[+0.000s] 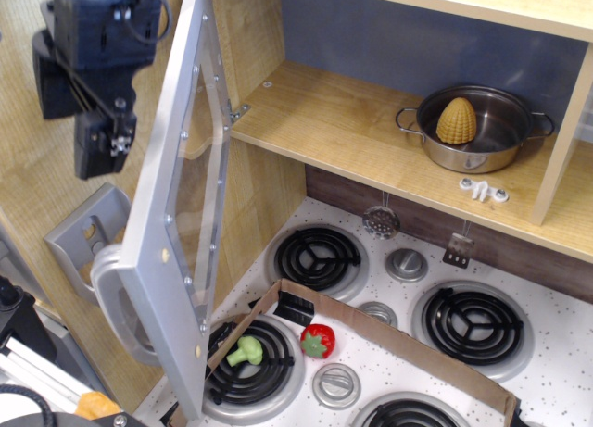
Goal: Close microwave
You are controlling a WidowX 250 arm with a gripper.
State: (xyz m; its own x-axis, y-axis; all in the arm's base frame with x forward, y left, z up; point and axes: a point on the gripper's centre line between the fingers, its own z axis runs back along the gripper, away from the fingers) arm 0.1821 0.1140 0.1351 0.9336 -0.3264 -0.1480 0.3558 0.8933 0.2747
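A dark blue robot gripper [97, 144] hangs to the outer side of the toy microwave's grey plastic door [176, 232], which stands swung wide open on its hinge at the left edge of the wide wooden compartment [371, 131]. Whether the gripper's fingers are spread or pressed together cannot be told from this angle; it holds nothing and looks to be clear of the door. The door's chunky vertical grey handle [113, 302] sits on the door's outer face, below the gripper, and just beside a small grey wall holder [88, 232] fixed to the wooden side panel.

Inside the compartment, far from the door's hinge, a steel saucepan [477, 131] carries a yellow ridged dome-shaped toy [456, 119]. Below the door lie the black coil burners of a speckled toy stove [408, 288], with a brown cardboard strip [389, 339] across it, and a green toy vegetable [246, 351] and a red toy strawberry [317, 340] near the door's lower corner.

The risks, judged from here: a push landing on the clear window rather than the frame could flex the panel; a push near the hinge would give poor leverage and strain the joint; the gripper could snag on the handle or wall holder; and the door may stop short of latching
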